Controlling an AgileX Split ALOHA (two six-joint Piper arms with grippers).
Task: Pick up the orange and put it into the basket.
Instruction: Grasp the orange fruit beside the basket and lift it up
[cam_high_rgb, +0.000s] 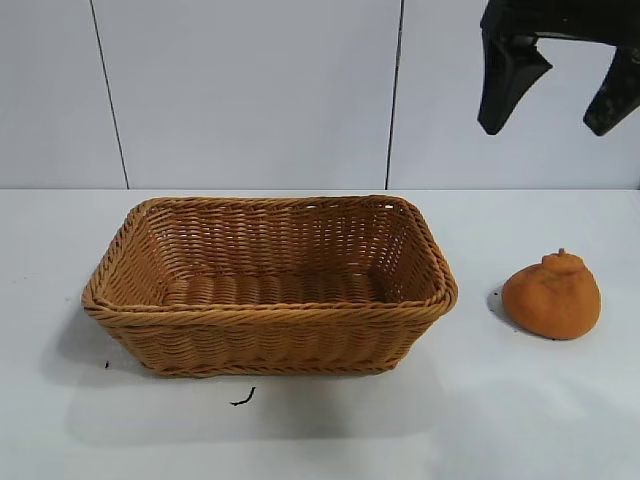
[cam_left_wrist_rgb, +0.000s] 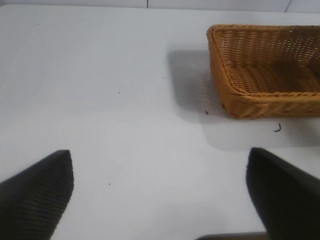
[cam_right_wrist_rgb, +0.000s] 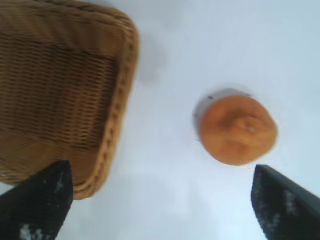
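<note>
1. No text, label, brand, number or sign can be read in any of my three views
2. The basket shows bare wicker only, with no tag or print on its rim or sides
3. The orange shows rough skin only, with no sticker
4. The white table carries a few small dark specks and one short curled mark near the basket's front; none of these forms a letter or digit
5. The wall panels behind are plain, with only dark seams
</note>
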